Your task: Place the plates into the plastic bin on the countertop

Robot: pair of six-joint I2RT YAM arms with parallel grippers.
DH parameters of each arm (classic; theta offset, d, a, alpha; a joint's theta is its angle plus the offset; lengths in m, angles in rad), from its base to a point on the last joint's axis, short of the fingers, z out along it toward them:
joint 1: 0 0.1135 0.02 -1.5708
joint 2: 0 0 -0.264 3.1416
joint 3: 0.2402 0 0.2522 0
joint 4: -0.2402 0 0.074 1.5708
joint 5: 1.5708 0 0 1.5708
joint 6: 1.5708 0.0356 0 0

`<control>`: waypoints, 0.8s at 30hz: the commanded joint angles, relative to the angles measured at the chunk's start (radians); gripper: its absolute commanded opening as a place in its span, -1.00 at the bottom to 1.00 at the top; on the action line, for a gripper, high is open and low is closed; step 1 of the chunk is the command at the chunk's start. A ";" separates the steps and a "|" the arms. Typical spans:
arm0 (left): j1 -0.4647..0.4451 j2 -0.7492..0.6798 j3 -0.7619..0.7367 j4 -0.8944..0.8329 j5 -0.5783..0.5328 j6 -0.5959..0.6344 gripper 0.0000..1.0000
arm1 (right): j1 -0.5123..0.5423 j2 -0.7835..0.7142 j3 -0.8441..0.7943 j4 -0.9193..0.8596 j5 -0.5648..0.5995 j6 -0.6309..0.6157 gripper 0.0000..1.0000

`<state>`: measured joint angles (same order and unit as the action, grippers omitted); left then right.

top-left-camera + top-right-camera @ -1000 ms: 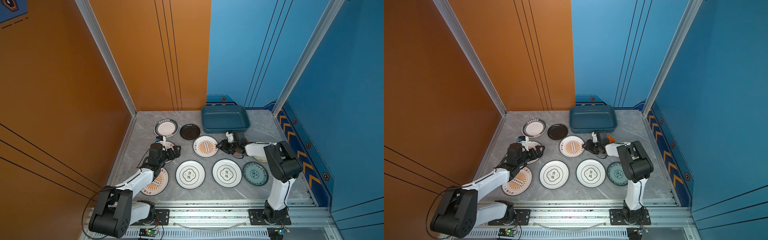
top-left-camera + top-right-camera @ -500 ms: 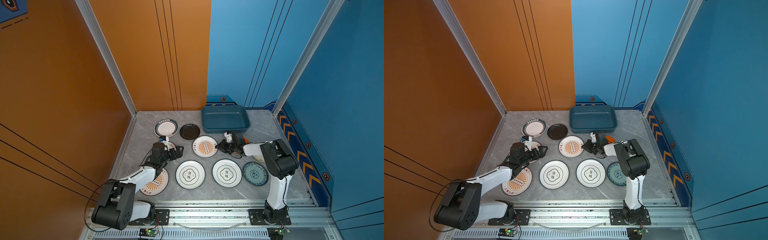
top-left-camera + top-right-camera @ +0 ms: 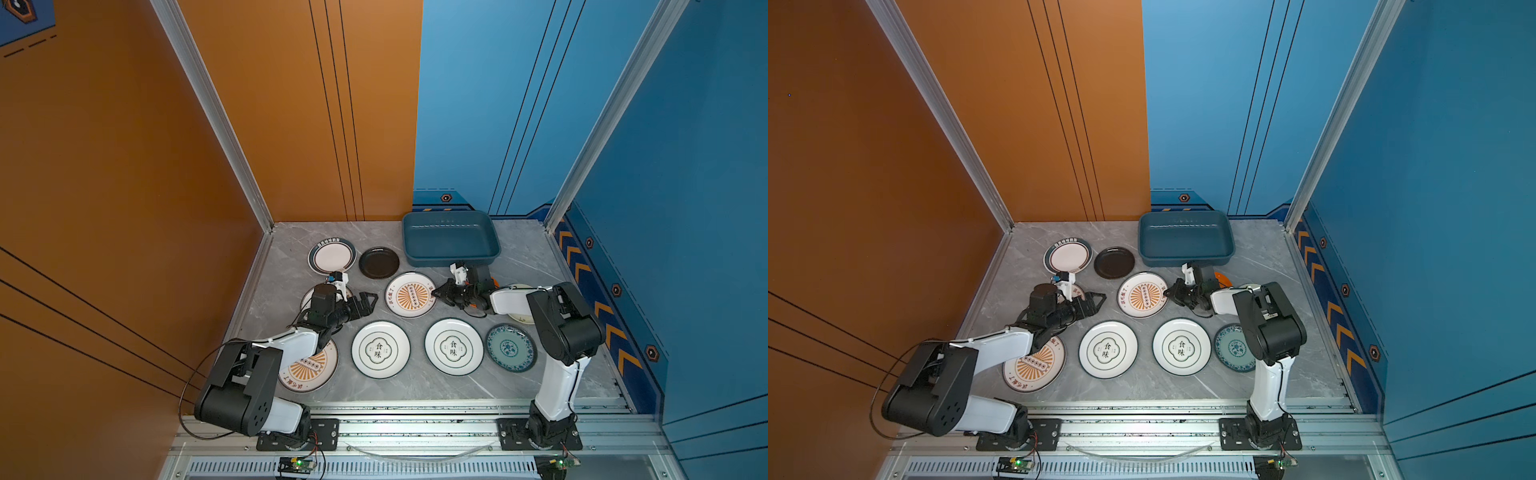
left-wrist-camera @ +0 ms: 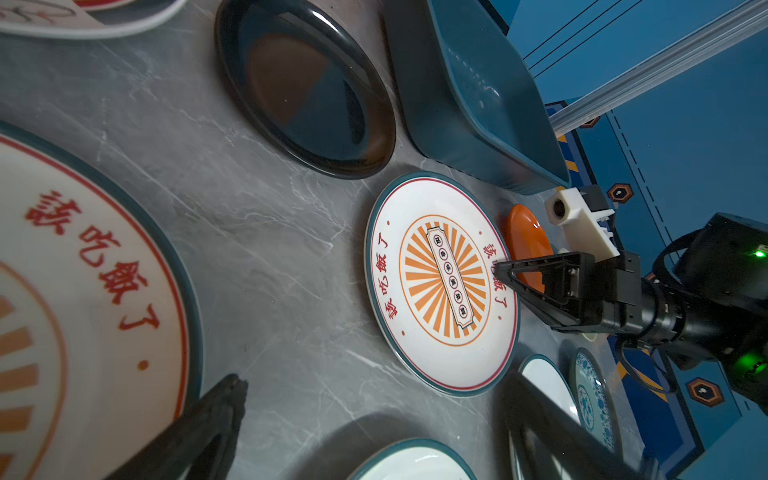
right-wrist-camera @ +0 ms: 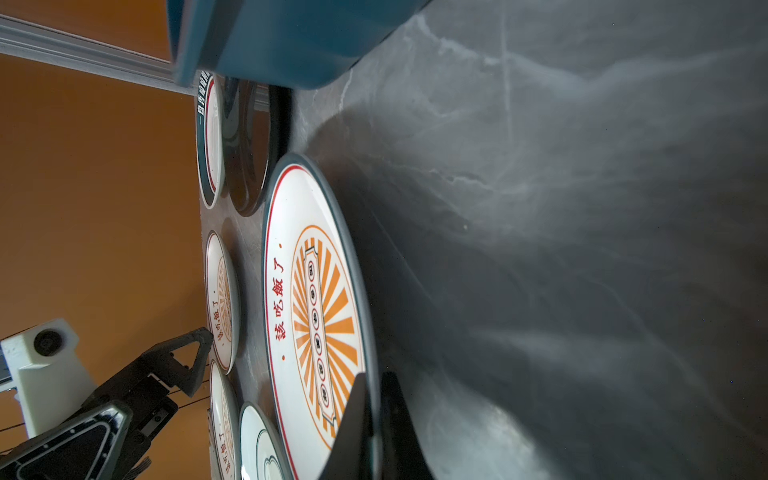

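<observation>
Both top views show several plates lying on the grey countertop (image 3: 532,257). My right gripper (image 3: 434,293) (image 3: 1166,293) is shut on the right rim of the middle orange sunburst plate (image 3: 409,296) (image 3: 1142,296). In the right wrist view one finger lies over that plate (image 5: 316,291) and the other under its rim, where the right gripper (image 5: 374,399) pinches it. The left gripper (image 3: 371,301) (image 4: 374,384) stands open over bare counter left of this plate, with nothing in it. The teal plastic bin (image 3: 451,259) stands empty behind.
A dark-rimmed plate (image 3: 331,256) and a black plate (image 3: 378,262) lie at the back left. Two green-emblem plates (image 3: 380,349) (image 3: 454,347) and a teal floral plate (image 3: 511,348) lie in front. A sunburst plate (image 3: 309,368) sits under the left arm. An orange plate (image 4: 528,237) lies behind the right gripper.
My right gripper has closed on the rim of the sunburst plate. The left gripper has moved right toward that plate and stays open.
</observation>
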<state>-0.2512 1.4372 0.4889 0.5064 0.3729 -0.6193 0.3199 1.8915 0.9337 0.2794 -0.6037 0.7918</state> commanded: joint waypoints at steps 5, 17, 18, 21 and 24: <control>-0.028 0.105 0.050 0.138 0.084 -0.070 0.98 | -0.012 -0.143 -0.024 -0.008 -0.083 0.041 -1.00; -0.077 0.230 0.078 0.346 0.133 -0.197 0.64 | 0.019 -0.210 -0.009 -0.069 -0.154 0.009 -1.00; -0.081 0.233 0.083 0.345 0.134 -0.197 0.62 | 0.022 -0.212 -0.010 -0.068 -0.158 0.009 -1.00; -0.097 0.246 0.093 0.349 0.144 -0.201 0.47 | 0.031 -0.213 -0.013 -0.064 -0.160 0.008 -1.00; -0.103 0.267 0.101 0.378 0.167 -0.224 0.14 | 0.040 -0.212 -0.016 -0.055 -0.159 0.009 -1.00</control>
<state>-0.3454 1.6772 0.5625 0.8291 0.4995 -0.8173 0.3496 1.7203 0.9150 0.2161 -0.7315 0.8124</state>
